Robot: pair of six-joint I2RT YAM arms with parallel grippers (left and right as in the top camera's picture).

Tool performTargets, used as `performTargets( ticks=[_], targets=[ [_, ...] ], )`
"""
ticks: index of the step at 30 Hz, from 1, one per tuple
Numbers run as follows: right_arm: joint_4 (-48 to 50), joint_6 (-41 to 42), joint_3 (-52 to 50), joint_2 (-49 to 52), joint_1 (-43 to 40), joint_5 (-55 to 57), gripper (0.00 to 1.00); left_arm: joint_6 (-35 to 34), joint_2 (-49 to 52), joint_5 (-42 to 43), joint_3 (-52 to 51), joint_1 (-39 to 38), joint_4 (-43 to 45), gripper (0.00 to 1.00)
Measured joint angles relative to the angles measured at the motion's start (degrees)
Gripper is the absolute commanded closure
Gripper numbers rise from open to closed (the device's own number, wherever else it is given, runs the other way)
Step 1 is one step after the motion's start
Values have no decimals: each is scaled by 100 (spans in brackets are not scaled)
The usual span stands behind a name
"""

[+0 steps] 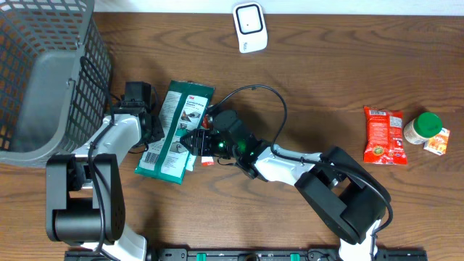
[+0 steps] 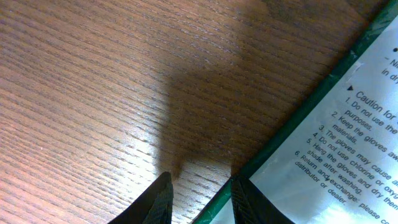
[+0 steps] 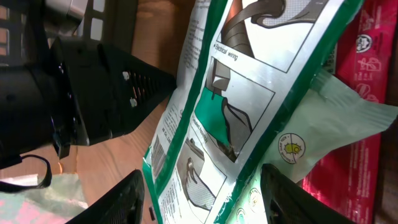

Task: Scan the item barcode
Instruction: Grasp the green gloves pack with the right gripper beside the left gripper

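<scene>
1. The right tool point(image 3: 202, 193) is seen with its fingers spread and the glove packet point(image 1: 174, 134) between them; a firm grip cannot be told.
2. The left tool point(image 2: 198, 196) is set astride the packet's left edge, partly spread; pinching cannot be told.
3. The packet is found mid-worktop point(image 1: 326, 72), its long axis near to far, the far end leaning right.
4. Pickup is judged to be in hand; next, what looks like the barcode, at the near left corner, must be turned toward the scanner point(image 1: 249, 27).

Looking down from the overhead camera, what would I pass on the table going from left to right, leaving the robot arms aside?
Grey basket → green packet → white scanner → red packet → green-lidded jar.
</scene>
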Motion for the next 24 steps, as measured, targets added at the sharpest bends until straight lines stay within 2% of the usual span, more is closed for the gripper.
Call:
performTargets(
  ticks=[11, 24],
  targets=[
    [31, 168, 0, 7, 293, 164, 51, 0, 0, 2, 0, 0, 0, 67],
    [44, 2, 0, 101, 339, 501, 95, 0, 0, 24, 0, 0, 24, 67]
  ],
)
